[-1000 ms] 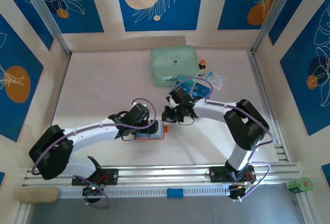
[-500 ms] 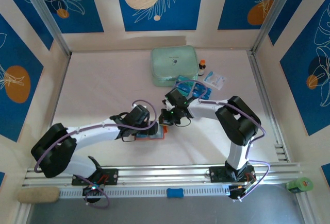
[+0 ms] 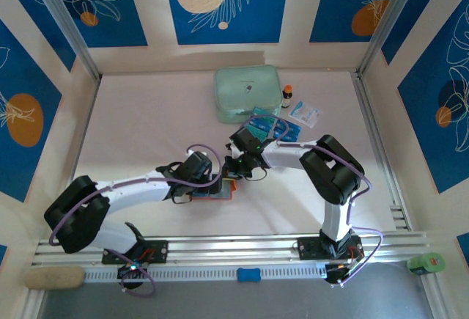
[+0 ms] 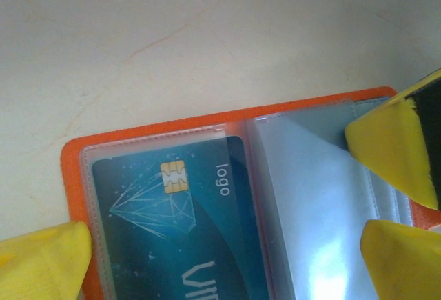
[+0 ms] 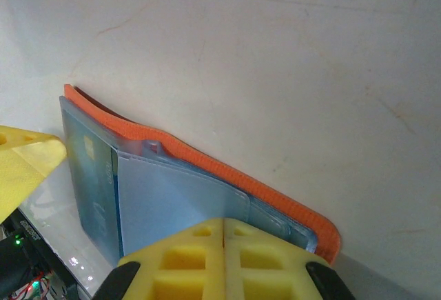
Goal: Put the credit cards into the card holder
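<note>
The left hand (image 3: pixel 214 185) stood spread wide astride the card holder (image 4: pixel 172 117) while the closed right hand (image 5: pixel 224 245) touched its sleeves (image 5: pixel 179 203).

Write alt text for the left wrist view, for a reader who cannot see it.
An orange fold-over card holder lies open on a pale table, with a teal credit card bearing a gold chip and the word "logo" inside its left clear plastic sleeve. Yellow foam end effector fingertips show at the lower left, lower right and right edge.
</note>
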`<action>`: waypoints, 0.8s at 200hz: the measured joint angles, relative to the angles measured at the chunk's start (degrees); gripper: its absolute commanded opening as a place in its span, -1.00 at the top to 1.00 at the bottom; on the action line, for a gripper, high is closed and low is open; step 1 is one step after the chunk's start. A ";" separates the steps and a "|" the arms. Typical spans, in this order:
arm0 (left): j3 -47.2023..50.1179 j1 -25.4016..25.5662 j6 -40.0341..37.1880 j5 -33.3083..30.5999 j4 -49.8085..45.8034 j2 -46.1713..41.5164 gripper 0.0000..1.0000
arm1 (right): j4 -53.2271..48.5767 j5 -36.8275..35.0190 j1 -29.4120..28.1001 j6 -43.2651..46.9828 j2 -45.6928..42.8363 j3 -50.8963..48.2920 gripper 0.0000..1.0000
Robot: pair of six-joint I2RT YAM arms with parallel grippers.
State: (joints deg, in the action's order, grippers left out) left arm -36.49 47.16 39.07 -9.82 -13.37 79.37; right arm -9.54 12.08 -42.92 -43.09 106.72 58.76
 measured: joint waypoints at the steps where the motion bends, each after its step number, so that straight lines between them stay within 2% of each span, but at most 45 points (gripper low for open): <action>1: 0.00 0.00 0.00 -0.09 -0.04 0.02 -0.92 | 0.00 0.00 0.00 0.00 0.00 0.00 1.00; 90: 1.70 0.02 -0.20 -2.40 0.61 1.44 -0.57 | -0.04 0.17 0.00 0.02 0.00 0.02 1.00; 160: 2.82 0.02 0.04 -3.19 1.90 0.90 -0.52 | -0.20 -0.28 0.17 -0.70 -2.69 0.00 0.57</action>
State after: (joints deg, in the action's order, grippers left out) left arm -33.67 47.18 39.11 -13.02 -11.46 80.27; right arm -9.74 11.79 -42.74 -43.79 104.03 58.76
